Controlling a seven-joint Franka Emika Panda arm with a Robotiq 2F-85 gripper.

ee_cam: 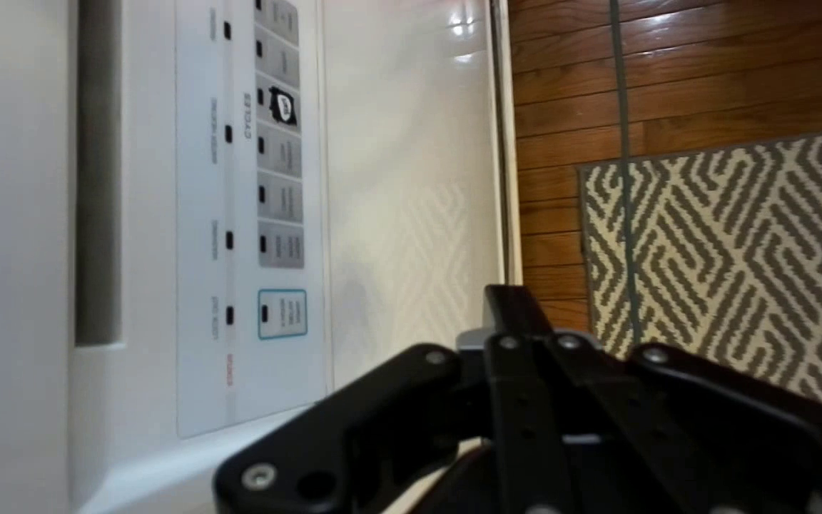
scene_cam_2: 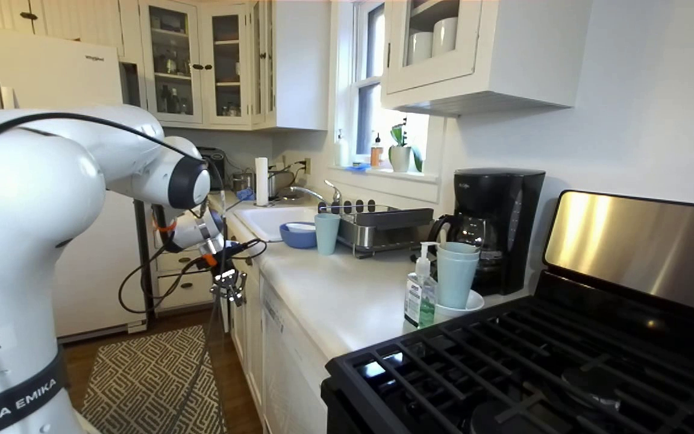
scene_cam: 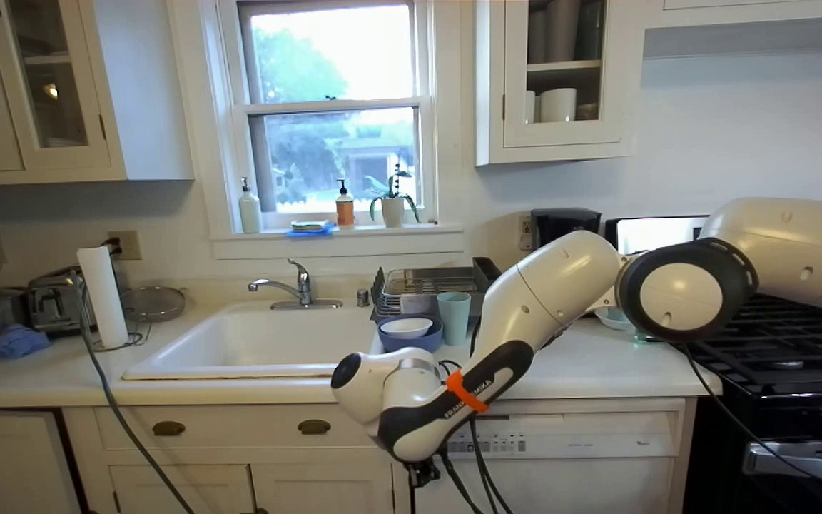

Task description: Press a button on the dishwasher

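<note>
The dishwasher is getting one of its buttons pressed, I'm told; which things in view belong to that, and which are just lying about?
Part of the job:
dishwasher
control buttons on its front
robot's jaws, which look shut

Just lying about:
blue bowl
coffee maker
paper towel roll
blue cloth
patterned rug

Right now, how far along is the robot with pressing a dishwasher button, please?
Done: the gripper looks shut, near the dishwasher. In hand: probably aiming, with the buttons in the wrist view. Left: the press itself, as the gripper touches no button yet.
</note>
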